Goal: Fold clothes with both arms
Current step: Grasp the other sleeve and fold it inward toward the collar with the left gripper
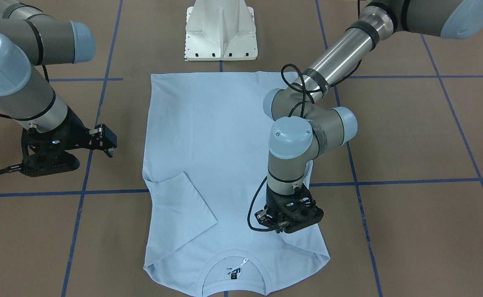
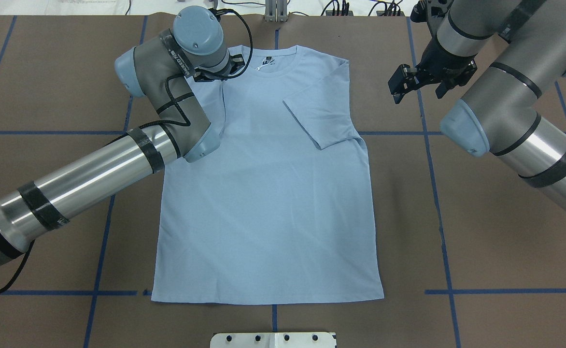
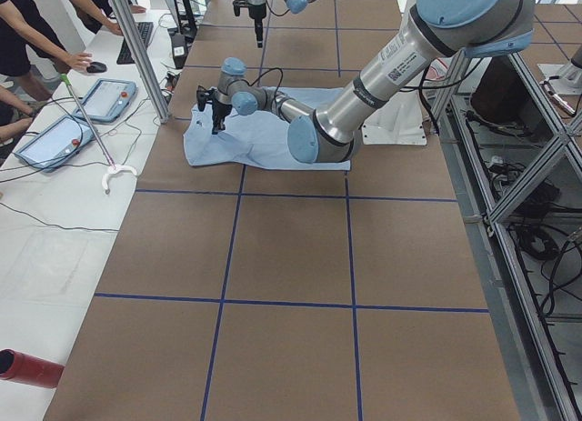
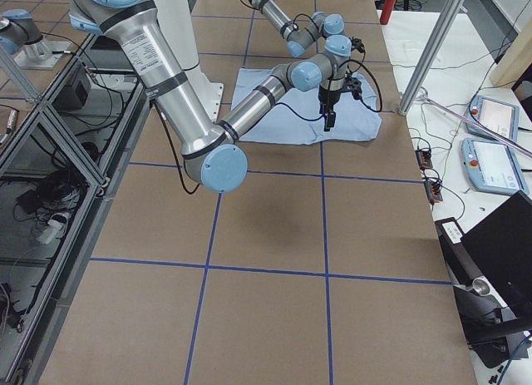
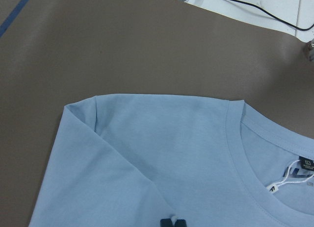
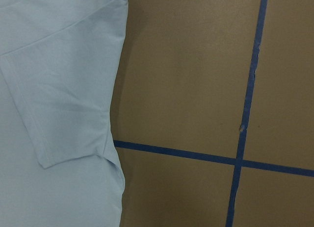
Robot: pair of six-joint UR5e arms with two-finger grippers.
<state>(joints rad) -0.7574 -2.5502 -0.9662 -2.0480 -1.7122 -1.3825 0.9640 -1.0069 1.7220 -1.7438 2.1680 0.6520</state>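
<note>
Right sleeve (image 2: 319, 116) folded in, left sleeve (image 1: 308, 246) looks tucked too; body folds not done. Left claw (image 5: 171, 222) tips together on shirt (image 2: 263, 203), right claw (image 2: 418, 88) apart, hovering right of it

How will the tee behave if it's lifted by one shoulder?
Likely floppy: the T-shirt lies flat, and its sleeve is folded over onto the body with a soft crease. Probably light, so it would drape and trail from a single pinch. It may drag rather than slide cleanly on the brown table cover; hard to tell.
</note>
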